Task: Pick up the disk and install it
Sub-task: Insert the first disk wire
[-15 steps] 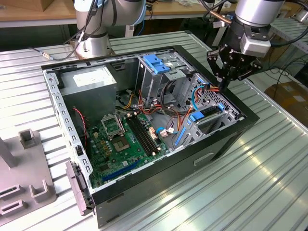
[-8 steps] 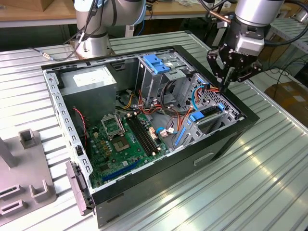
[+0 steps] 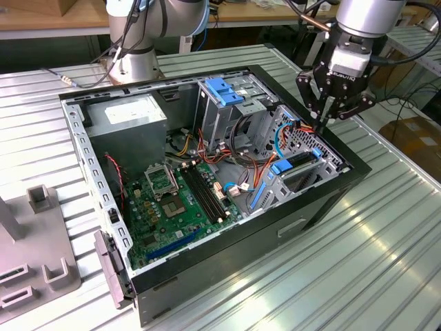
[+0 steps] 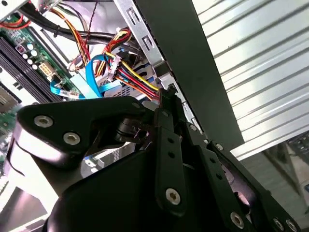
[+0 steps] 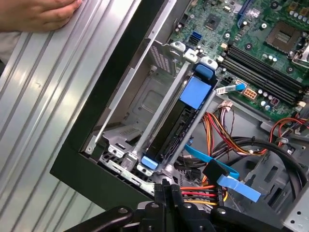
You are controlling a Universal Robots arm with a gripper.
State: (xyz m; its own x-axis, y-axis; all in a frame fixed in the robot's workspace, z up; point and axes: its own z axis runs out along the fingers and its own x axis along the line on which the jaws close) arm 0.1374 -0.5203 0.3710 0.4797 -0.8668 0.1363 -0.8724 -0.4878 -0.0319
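The disk (image 5: 175,129) stands on edge in a slot of the low metal bay at the corner of the open computer case (image 3: 324,200). Its dark body is framed by a blue carrier with a blue tab at each end. In the exterior view the disk (image 3: 298,163) sits at the case's right end. My gripper (image 3: 322,124) hangs just above and behind that bay, over the case's rim. Its fingers are nearly shut, with a cable between them. In both wrist views the fingertips (image 5: 166,184) (image 4: 169,93) sit beside a bundle of red, yellow and orange wires (image 4: 133,79).
A tall grey drive cage with a blue latch (image 3: 224,89) stands at the back of the case. The motherboard (image 3: 179,200) and power supply (image 3: 131,114) lie to the exterior view's left. A person's hand (image 5: 38,14) rests on the ribbed table. A grey fixture (image 3: 34,255) stands at the far left.
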